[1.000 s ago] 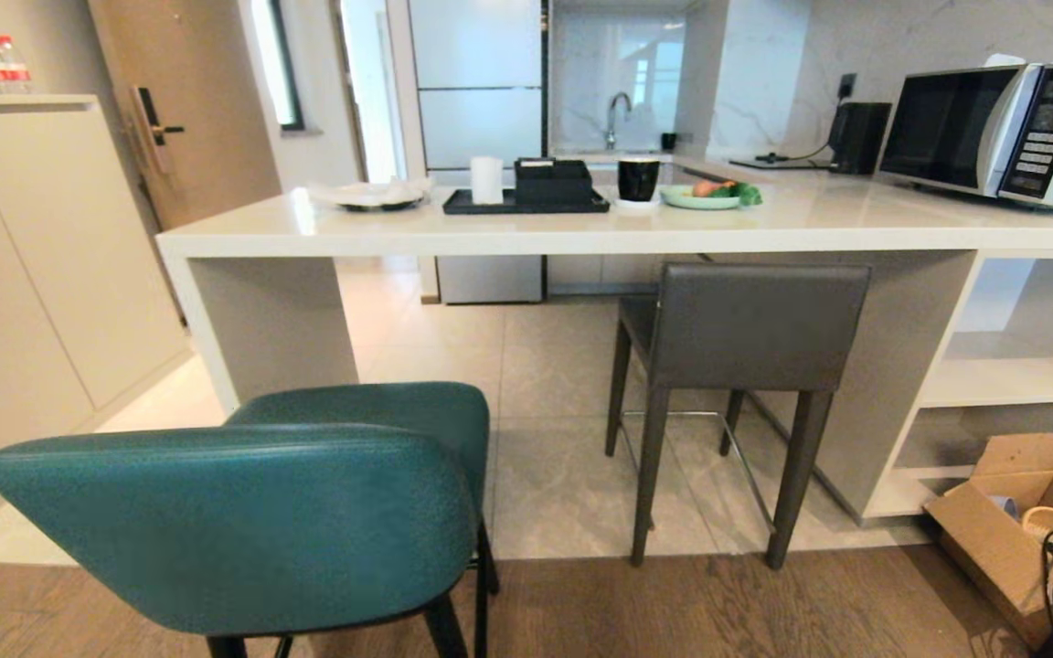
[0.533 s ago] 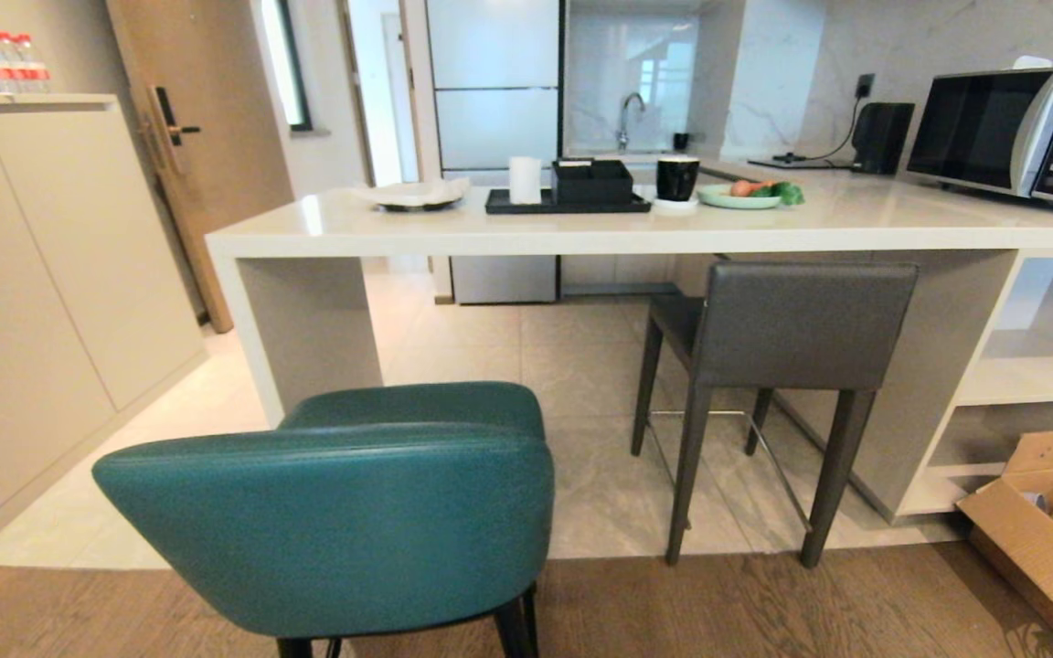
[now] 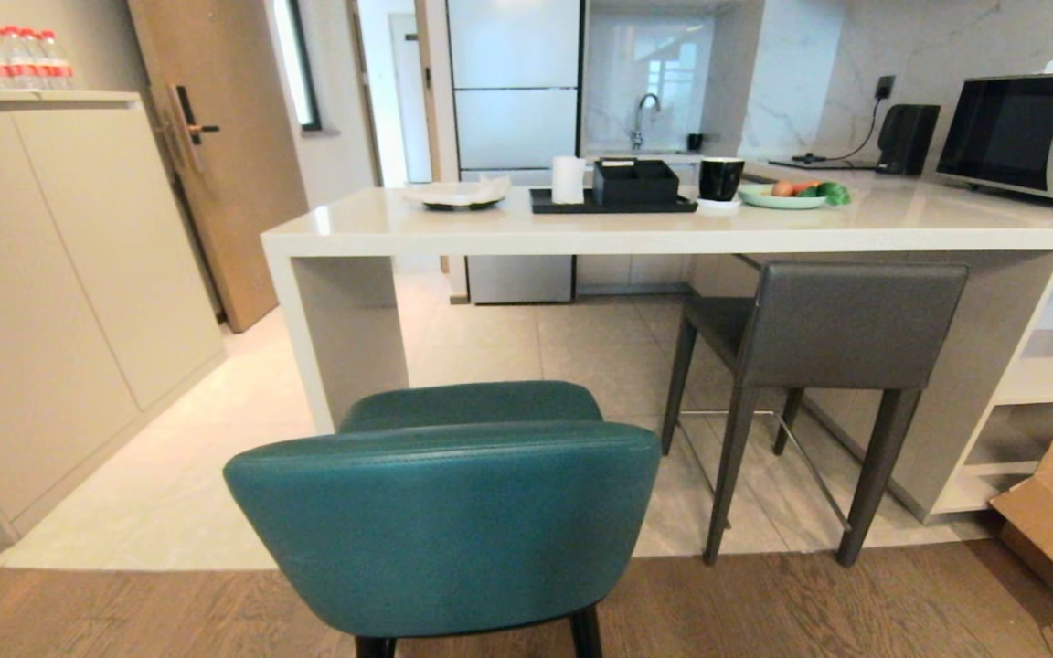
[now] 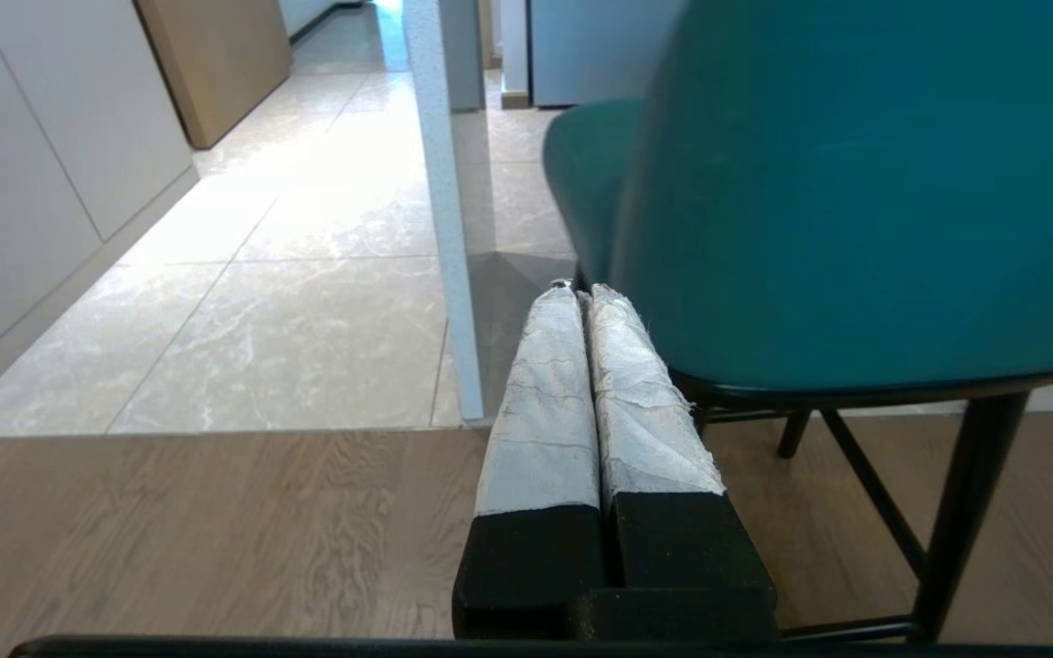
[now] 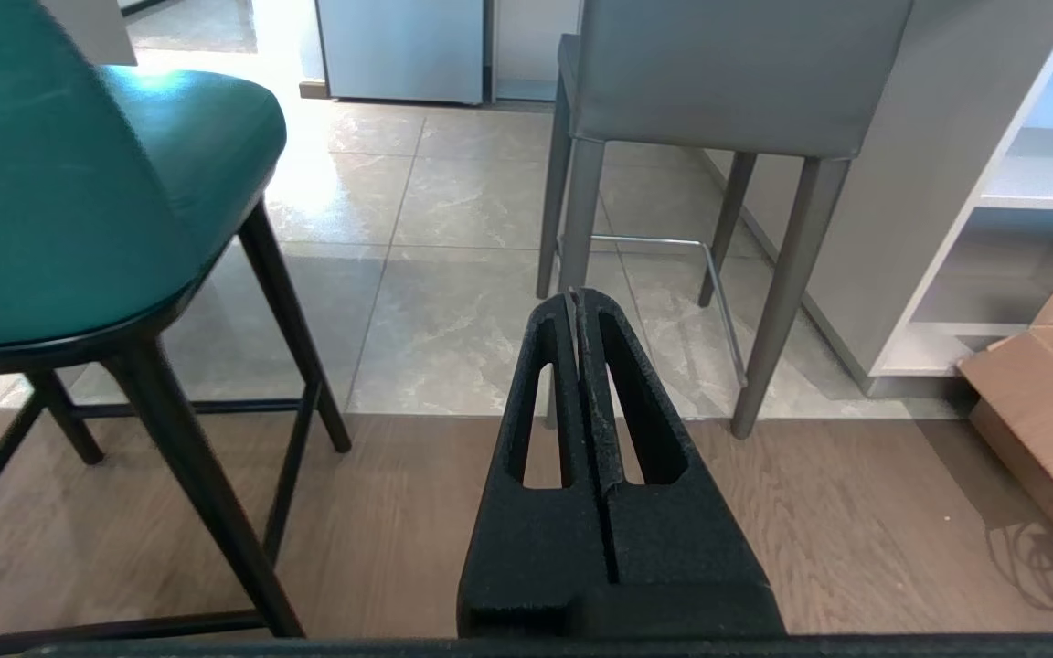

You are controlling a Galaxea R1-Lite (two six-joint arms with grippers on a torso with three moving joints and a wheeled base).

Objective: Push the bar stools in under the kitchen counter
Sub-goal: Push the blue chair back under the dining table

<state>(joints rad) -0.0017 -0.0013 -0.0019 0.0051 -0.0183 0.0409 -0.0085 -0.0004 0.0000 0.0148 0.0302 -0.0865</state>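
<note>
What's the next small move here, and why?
Probably raise both arms and bring them forward to either side of the teal stool. It stands out on the wood floor, short of the counter, with its back square to the robot, while the grey stool already sits part way under. The left gripper and right gripper are both shut, low and touching nothing.

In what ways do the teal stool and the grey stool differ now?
The teal stool has a rounded back and thin black legs; the grey stool is boxy with tapered grey legs. The teal stool stands clear of the kitchen counter, on the wood floor's edge; the grey stool sits partly under it, on tile. Both face the counter.
</note>
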